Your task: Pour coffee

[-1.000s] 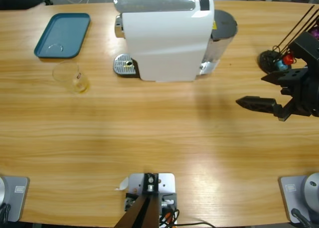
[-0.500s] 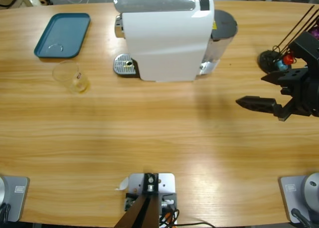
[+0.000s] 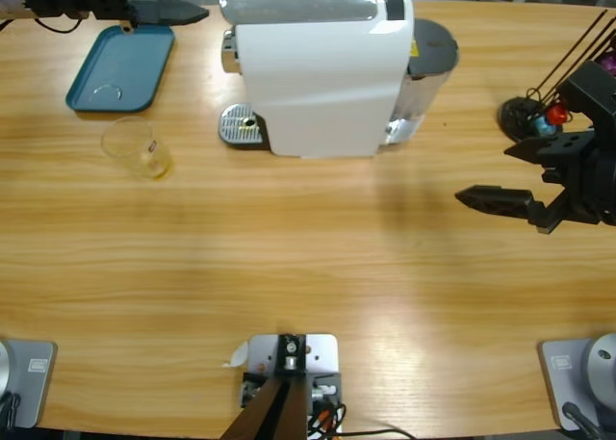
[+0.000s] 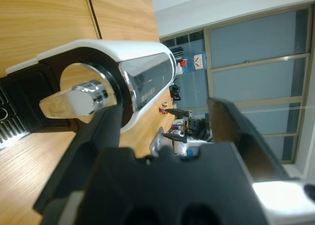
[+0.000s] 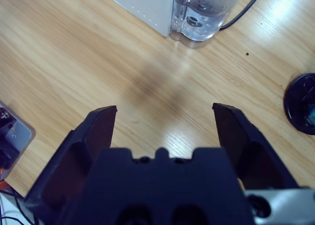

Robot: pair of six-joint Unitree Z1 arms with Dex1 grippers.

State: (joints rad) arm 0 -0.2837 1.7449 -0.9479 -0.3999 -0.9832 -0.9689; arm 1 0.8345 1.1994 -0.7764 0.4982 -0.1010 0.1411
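A long wooden table (image 3: 308, 267) carried a large white coffee machine (image 3: 322, 74) at its far middle, a clear water tank (image 5: 204, 13) at the machine's right end and a round metal drip grate (image 3: 241, 125) at its left foot. A rounded teal plastic tray (image 3: 120, 67) lay at the far left. Just near of it stood the small clear glass tumbler (image 3: 140, 148), upright and untouched, with the thin layer of pale yellow-brown coffee (image 3: 154, 166) in its bottom.

The left gripper (image 3: 168, 14) reached in along the far edge above the tray, its jaws apart on nothing and aimed at the machine's left end, where a chrome spout (image 4: 81, 99) showed. The right gripper (image 3: 491, 201) hung over bare wood at the right, jaws likewise spread and empty, beside a black wire capsule stand (image 3: 529, 117).

The step in hand appeared to be the approach to the machine's left end. Done well, the left gripper would move on right to the top of the machine's left end and close there, leaving the glass where it stood.
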